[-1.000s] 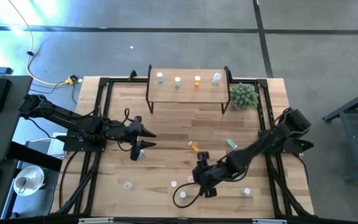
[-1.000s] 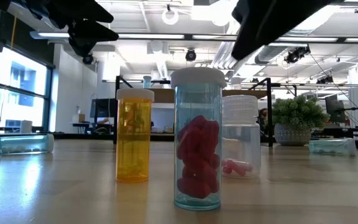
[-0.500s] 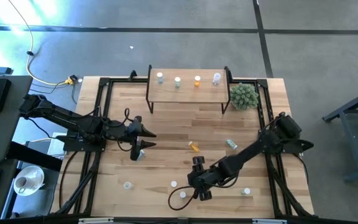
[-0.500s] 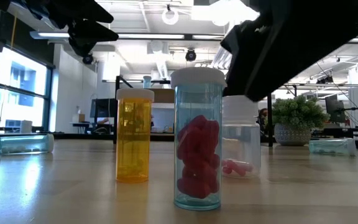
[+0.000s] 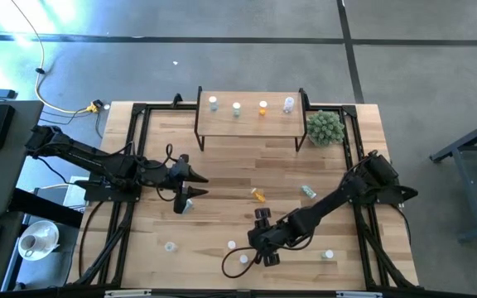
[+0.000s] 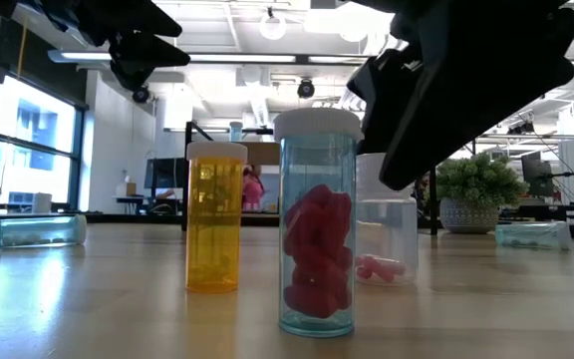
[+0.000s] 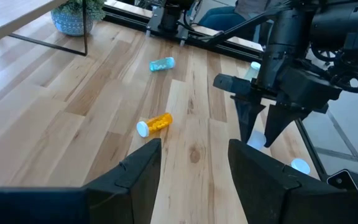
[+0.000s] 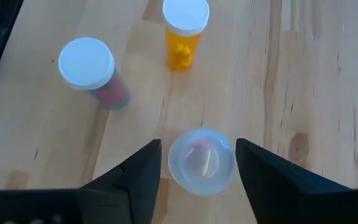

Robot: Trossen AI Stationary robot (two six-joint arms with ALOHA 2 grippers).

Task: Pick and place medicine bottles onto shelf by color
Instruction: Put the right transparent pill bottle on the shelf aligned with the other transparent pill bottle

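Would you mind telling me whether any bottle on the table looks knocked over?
Yes: an orange bottle and a light blue bottle lie on their sides mid-table, and another light blue one lies flat near the left arm.

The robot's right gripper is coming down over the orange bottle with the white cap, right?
Not quite. The right gripper is over the clear bottle, which sits between its open fingers. The orange bottle stands apart, farther off beside the blue bottle. The right wrist view shows it.
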